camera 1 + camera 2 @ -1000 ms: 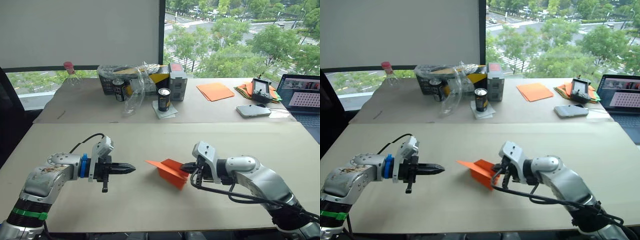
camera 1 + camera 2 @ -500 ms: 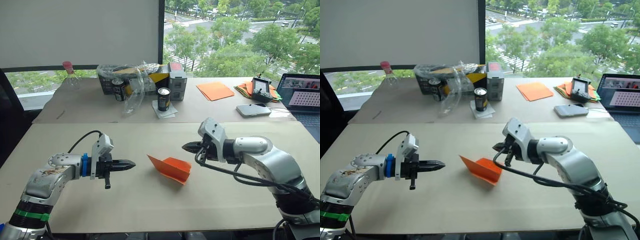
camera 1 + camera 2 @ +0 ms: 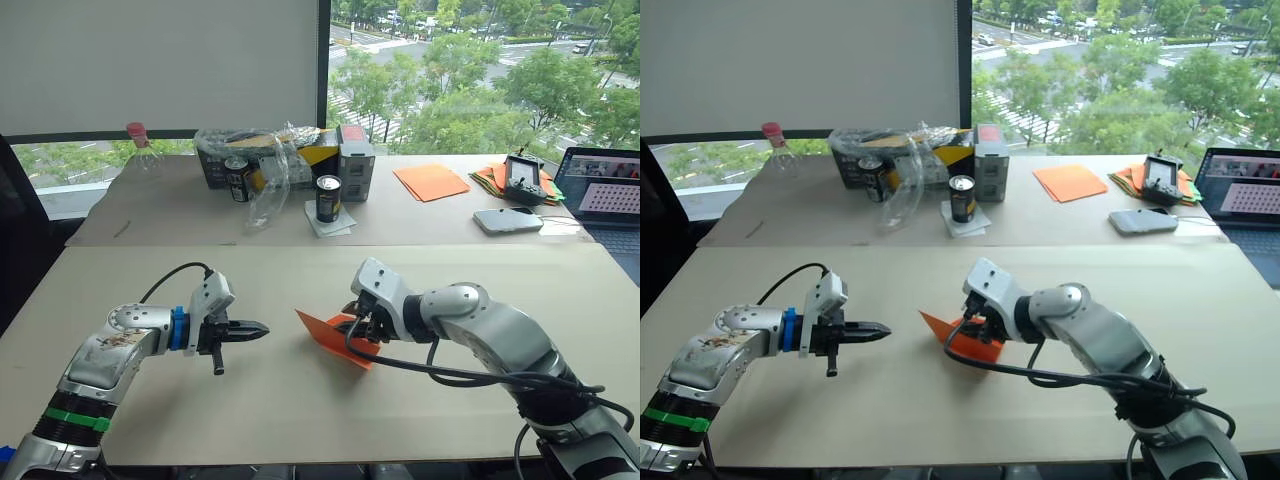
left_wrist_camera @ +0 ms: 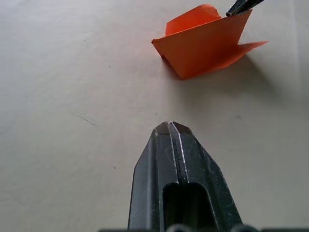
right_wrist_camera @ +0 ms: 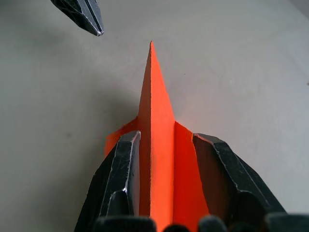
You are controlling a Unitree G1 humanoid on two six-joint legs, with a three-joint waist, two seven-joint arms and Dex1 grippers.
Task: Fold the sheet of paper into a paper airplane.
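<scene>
The sheet of paper is folded into a slim orange paper airplane (image 3: 328,330) lying mid-table, its nose pointing toward my left arm. My right gripper (image 3: 354,322) is open at its rear end. In the right wrist view the two black fingers (image 5: 120,164) straddle the upright centre fold of the paper airplane (image 5: 155,116). My left gripper (image 3: 262,329) is shut and empty, hovering a short gap from the nose; its closed fingertips (image 4: 170,128) point at the paper airplane (image 4: 203,46).
On the back table stand two black cans (image 3: 328,198), a clear plastic bag (image 3: 265,165) over a box, a bottle (image 3: 140,145), plain orange sheets (image 3: 430,182), a multicoloured paper pile (image 3: 492,180), a phone (image 3: 507,220) and a laptop (image 3: 610,190).
The right gripper, lifted clear of the paper half a second ago, has come back down and forward, open around the airplane's rear. The left gripper has barely moved.
</scene>
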